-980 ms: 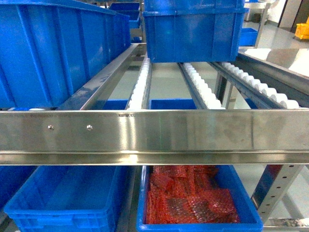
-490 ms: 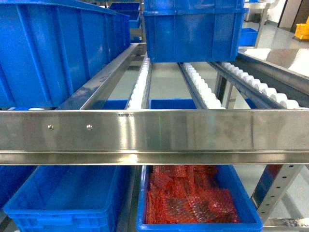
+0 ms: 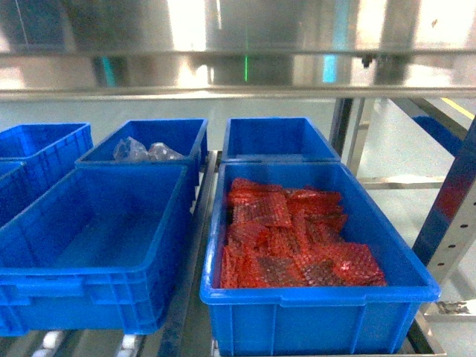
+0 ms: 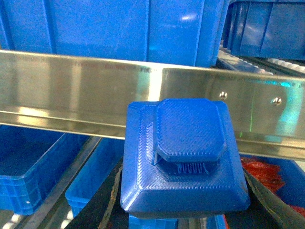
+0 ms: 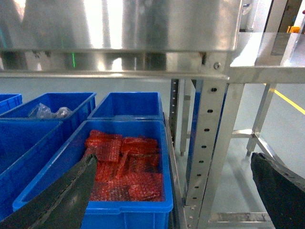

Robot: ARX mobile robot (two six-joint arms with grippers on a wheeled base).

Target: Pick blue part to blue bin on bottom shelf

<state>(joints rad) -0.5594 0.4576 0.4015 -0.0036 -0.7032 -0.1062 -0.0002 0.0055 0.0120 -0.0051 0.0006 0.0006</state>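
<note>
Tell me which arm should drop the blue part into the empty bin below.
Left, probably. The left gripper already holds the blue part, and the empty blue bin sits on the left side. The right gripper is open with nothing in it.

Bottom shelf seen past the right end effector (image 5: 176, 191), its dark fingers spread wide.
A blue plastic bin of red bubble-wrap packets (image 5: 125, 164) sits at 7 o'clock; a perforated steel shelf post (image 5: 209, 148) rises at 5 o'clock; a shiny steel shelf rail (image 5: 119, 33) spans 12 o'clock.
</note>
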